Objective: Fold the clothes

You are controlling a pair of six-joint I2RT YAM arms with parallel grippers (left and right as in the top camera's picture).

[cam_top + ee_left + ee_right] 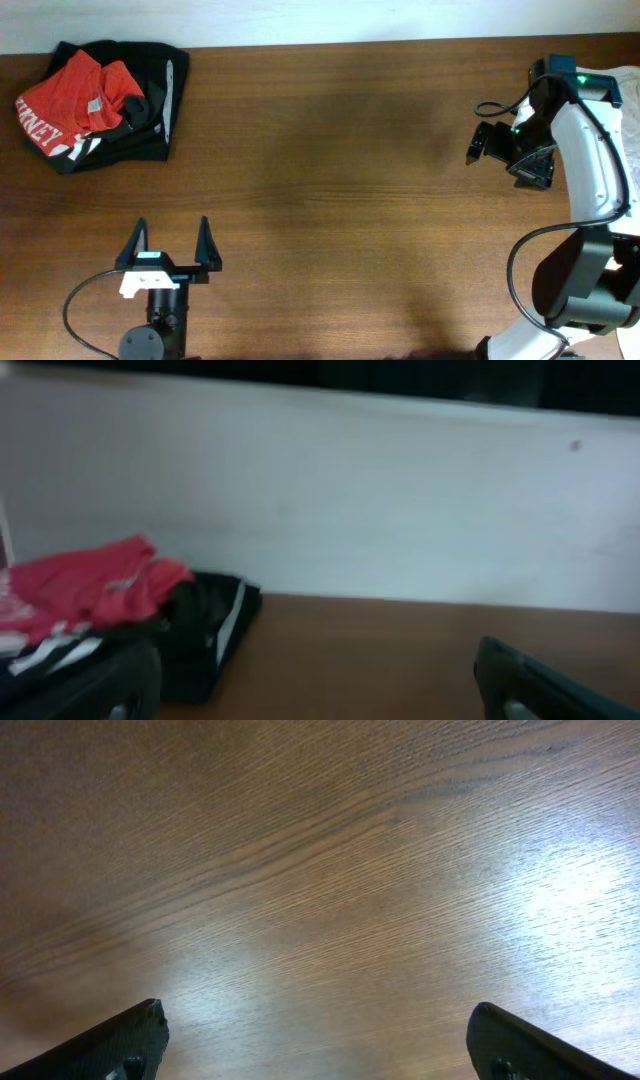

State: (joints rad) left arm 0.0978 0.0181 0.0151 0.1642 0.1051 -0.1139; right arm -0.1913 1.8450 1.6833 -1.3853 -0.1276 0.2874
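Note:
The red-orange T-shirt (80, 100) with white lettering lies crumpled on top of black garments at the table's far left corner. It also shows in the left wrist view (85, 588) at the left. My left gripper (171, 238) is open and empty near the front left, well short of the shirt; its fingers frame the left wrist view (320, 685). My right gripper (505, 155) is open and empty over bare wood at the right; its fingertips show in the right wrist view (318, 1040).
Black garments with white stripes (150, 115) lie under and beside the shirt, also in the left wrist view (205, 630). A white wall (400, 510) runs behind the wooden table (330, 180). A white garment edge (632, 150) shows at the far right.

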